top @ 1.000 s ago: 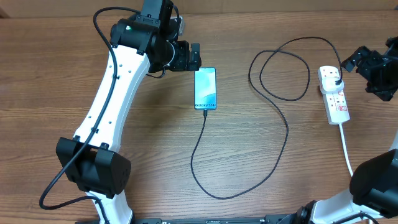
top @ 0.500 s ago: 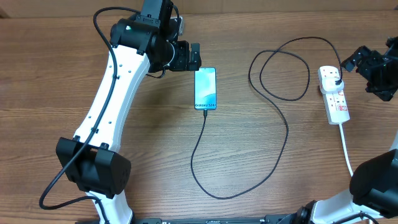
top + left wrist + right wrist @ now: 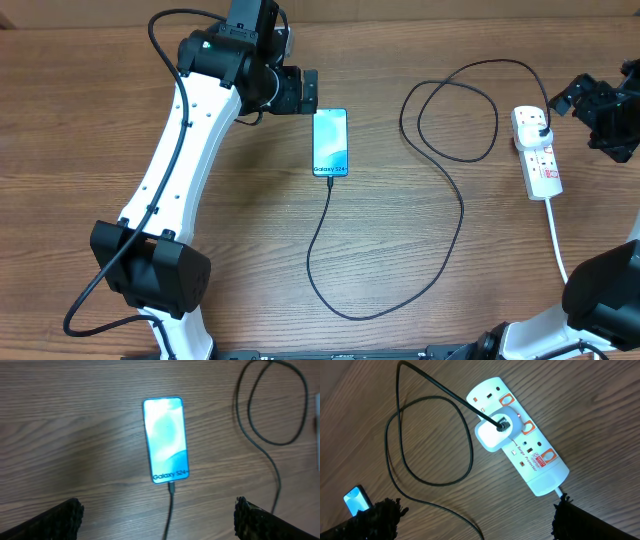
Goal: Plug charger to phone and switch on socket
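The phone [image 3: 330, 142] lies flat on the table with its light blue screen up; it also shows in the left wrist view [image 3: 165, 440]. The charger's black cable [image 3: 462, 215] has its connector tip in the phone's near end [image 3: 171, 487]. From there it loops across the table to a plug in the white socket strip [image 3: 538, 152]. The plug sits in the middle outlet [image 3: 492, 435]. My left gripper [image 3: 311, 90] is open and empty, just beyond the phone's far-left corner. My right gripper [image 3: 585, 122] is open and empty, above and right of the socket.
The socket's thick white cord [image 3: 558, 245] runs toward the near right edge. The black cable forms a wide loop [image 3: 450, 115] between phone and socket. Both arm bases stand at the near edge.
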Controlling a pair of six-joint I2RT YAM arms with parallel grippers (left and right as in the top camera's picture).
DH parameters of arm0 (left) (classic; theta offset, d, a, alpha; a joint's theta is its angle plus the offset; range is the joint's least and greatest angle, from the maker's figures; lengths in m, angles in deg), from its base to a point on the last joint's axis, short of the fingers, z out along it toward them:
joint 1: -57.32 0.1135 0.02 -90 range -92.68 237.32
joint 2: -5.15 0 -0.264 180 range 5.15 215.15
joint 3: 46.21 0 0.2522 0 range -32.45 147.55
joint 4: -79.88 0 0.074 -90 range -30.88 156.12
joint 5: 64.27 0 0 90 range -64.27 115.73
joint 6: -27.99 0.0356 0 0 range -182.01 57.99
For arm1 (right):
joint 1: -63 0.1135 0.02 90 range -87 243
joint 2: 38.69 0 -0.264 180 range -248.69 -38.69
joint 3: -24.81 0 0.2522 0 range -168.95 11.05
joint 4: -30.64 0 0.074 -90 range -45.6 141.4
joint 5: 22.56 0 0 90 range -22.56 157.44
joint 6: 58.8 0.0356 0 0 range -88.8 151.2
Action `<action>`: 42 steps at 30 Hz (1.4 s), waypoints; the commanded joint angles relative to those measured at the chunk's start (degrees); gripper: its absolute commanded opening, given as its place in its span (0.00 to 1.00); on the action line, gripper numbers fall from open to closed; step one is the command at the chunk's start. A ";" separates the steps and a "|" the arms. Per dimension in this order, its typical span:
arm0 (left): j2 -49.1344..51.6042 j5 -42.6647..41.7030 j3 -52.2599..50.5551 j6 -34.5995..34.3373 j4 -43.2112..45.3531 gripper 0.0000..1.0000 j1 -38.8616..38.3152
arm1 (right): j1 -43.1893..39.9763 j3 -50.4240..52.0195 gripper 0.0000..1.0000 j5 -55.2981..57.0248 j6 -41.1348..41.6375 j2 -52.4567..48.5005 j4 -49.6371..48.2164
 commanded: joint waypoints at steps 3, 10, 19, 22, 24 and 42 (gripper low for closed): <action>-0.52 7.72 0.50 1.64 0.28 1.00 -0.57 | 0.31 -1.46 1.00 -0.35 0.20 0.68 -0.17; -4.33 13.07 -2.51 1.66 6.01 1.00 -2.69 | 0.31 -1.46 1.00 -0.37 0.20 0.68 -0.17; -21.75 16.79 -29.29 1.64 23.56 1.00 -2.95 | 0.31 -1.46 1.00 -0.35 0.20 0.68 -0.17; -28.63 18.45 -41.13 1.66 32.61 1.00 -2.89 | 0.31 -1.46 1.00 -0.35 0.20 0.68 -0.17; -33.55 19.30 -49.11 1.64 38.62 1.00 -2.89 | 0.31 -1.46 1.00 -0.35 0.20 0.68 -0.17; -78.14 19.74 -102.95 -11.32 83.65 1.00 10.19 | 0.31 -1.46 1.00 -0.35 0.20 0.68 -0.20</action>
